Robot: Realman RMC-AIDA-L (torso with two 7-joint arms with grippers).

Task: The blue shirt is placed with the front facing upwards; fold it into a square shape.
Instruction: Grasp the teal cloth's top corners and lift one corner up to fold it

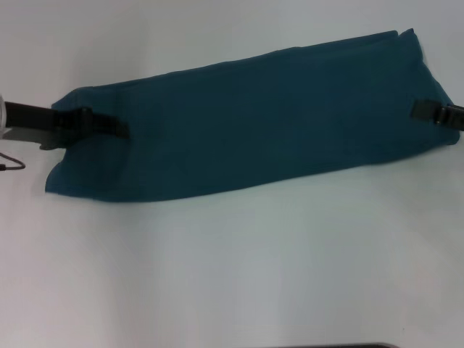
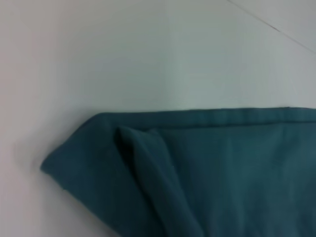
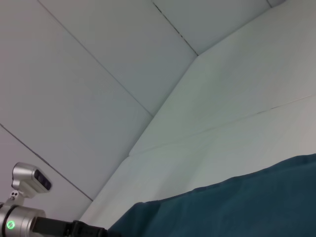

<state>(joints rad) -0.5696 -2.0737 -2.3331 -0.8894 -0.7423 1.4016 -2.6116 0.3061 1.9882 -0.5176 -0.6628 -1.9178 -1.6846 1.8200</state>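
The blue shirt lies on the white table as a long, narrow band running from left to right, plain side up, with no lettering showing. My left gripper rests on its left end. My right gripper rests on its right end, near the picture's edge. The left wrist view shows a corner of the shirt with a soft crease and a hemmed edge, flat on the table. The right wrist view shows the shirt's edge and, far off, my left arm.
White table surface lies on all sides of the shirt, widest in front of it. A thin dark cable loop hangs by the left arm. A dark strip shows at the table's front edge. White wall panels stand behind.
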